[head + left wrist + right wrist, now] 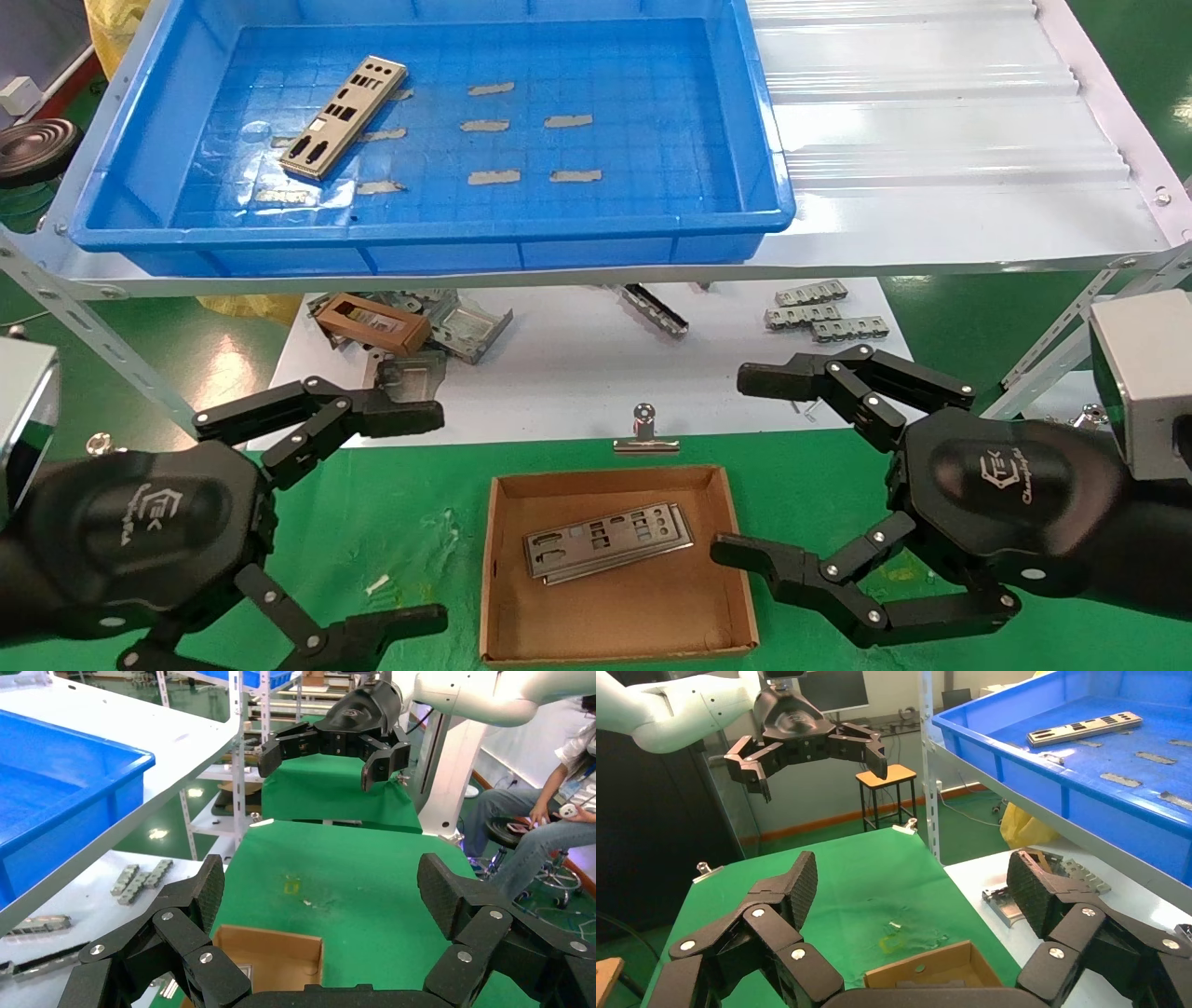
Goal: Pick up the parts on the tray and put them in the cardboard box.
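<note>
Both pincers spread wide, holding nothing: left pincer [410, 513] and right pincer [736, 466] flank the cardboard box [507, 596] near the green tabletop's [819, 466] far edge. Two plates [605, 542] lie stacked inside it. Farther back, one plate [345, 116] lies by the blue tray's [773, 200] far-left corner among ten tape strips [494, 176].

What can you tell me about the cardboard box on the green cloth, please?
The cardboard box is a small, shallow, lidless brown box with low walls, roughly square, resting flat on the green cloth between the left gripper and right gripper, both open and clear of it. Inside lie silver-grey punched metal plates, stacked slightly askew toward its far side; how many is unclear. A metal clip lies just beyond its far wall.
</note>
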### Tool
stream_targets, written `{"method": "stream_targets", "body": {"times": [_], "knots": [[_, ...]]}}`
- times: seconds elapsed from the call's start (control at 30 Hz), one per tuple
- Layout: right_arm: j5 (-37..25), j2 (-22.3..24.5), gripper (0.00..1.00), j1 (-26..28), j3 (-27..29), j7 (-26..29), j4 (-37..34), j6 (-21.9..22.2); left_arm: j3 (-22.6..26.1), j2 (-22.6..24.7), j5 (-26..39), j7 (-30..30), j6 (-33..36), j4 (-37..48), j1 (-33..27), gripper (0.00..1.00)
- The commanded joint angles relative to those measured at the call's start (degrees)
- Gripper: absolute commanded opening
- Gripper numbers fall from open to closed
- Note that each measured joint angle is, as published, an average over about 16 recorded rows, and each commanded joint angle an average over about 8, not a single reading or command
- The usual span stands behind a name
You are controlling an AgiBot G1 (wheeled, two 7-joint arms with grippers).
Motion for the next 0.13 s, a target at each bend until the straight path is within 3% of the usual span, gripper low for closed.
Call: {"method": "stream_targets", "body": {"times": [0.03, 0.13], "knots": [[0.0, 0.0, 1.00, 0.0, 0.0, 0.0, 0.0, 0.0, 0.0, 0.0, 0.0, 0.0, 0.0, 0.0, 0.0, 1.00], [0.0, 0.0, 1.00, 0.0, 0.0, 0.0, 0.0, 0.0, 0.0, 0.0, 0.0, 0.0, 0.0, 0.0, 0.0, 1.00]]}}
